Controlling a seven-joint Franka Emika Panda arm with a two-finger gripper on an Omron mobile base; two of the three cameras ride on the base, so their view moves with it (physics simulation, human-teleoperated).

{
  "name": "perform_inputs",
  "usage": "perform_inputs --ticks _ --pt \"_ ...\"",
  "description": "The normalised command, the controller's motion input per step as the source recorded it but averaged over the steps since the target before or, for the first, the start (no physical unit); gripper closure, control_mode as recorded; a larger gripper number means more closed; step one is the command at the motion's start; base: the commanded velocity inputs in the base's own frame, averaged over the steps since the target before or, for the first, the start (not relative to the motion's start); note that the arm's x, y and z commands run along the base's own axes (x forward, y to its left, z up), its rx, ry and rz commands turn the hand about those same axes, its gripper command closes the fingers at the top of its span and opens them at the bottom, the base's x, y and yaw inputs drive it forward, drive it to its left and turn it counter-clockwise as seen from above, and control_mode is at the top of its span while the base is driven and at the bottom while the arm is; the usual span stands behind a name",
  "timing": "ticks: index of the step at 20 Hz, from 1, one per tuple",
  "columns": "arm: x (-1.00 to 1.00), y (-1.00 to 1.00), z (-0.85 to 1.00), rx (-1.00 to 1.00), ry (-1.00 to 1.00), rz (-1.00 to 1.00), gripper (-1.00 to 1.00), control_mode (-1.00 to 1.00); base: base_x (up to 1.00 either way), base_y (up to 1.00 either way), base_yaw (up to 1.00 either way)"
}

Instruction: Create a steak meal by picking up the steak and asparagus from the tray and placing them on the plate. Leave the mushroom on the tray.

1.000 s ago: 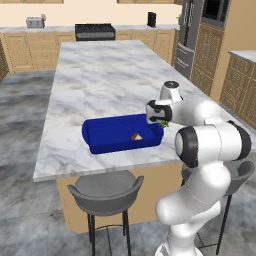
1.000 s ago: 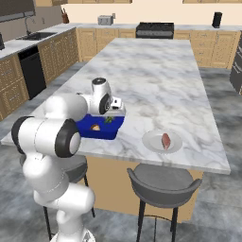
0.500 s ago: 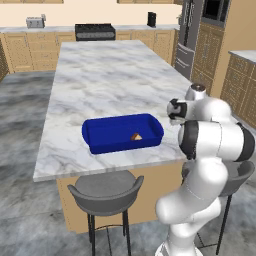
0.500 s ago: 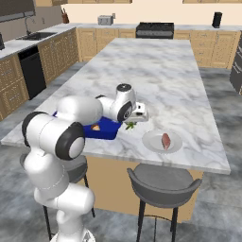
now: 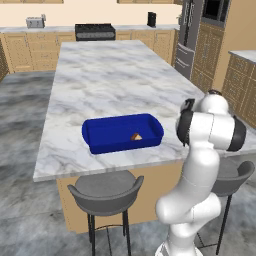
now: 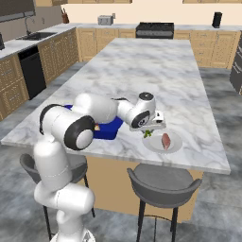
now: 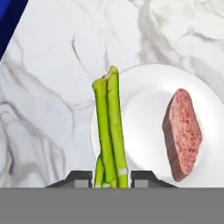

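Marble is covering the long kitchen table [image 6: 142, 71], with wooden cabinets, a black stove [image 6: 154, 30] and a toaster [image 6: 105, 20] standing along the far wall and two grey stools [image 6: 163, 186] sitting at the near edge. On the table the deep-blue tray [image 5: 122, 132] is lying near the front edge, and the small tan mushroom [image 5: 136, 136] is resting inside it toward its right end. To the tray's right, apart from it, the pale round plate [image 6: 176, 143] is sitting on the marble with the pinkish steak [image 6: 166, 141] lying on it.

The white arm is reaching across the table, and its pincer [image 6: 148, 133] is hanging over the left rim of the plate. In the hand view the pincer [image 7: 111, 179] is closing narrowly on the asparagus [image 7: 109, 127], the two dark tips pressing the green stalks from either side. The stalks are pointing away from the hand, their tips lying over the plate's edge [image 7: 148, 72], while the steak [image 7: 181, 133] is sitting beside them on the plate's right half. A corner of the tray [image 7: 9, 15] is showing at the upper left.
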Motion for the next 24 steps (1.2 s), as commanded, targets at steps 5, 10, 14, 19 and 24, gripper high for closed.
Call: perform_inputs --ticks 5,10,14,19,24 --pt "0.16 -0.31 -0.29 0.00 0.04 0.14 1.00 -1.00 0.00 0.00 0.00" --pt "0.26 -0.17 -0.32 0.00 0.03 0.12 1.00 -1.00 0.00 0.00 0.00" --pt "0.32 -0.15 -0.28 0.00 0.04 0.11 1.00 -1.00 0.00 0.00 0.00" --pt "0.29 -0.04 -0.30 0.00 0.02 0.09 1.00 -1.00 0.00 0.00 0.00" --pt "0.37 0.00 -0.20 0.00 0.01 0.04 -1.00 -1.00 0.00 0.00 0.00"
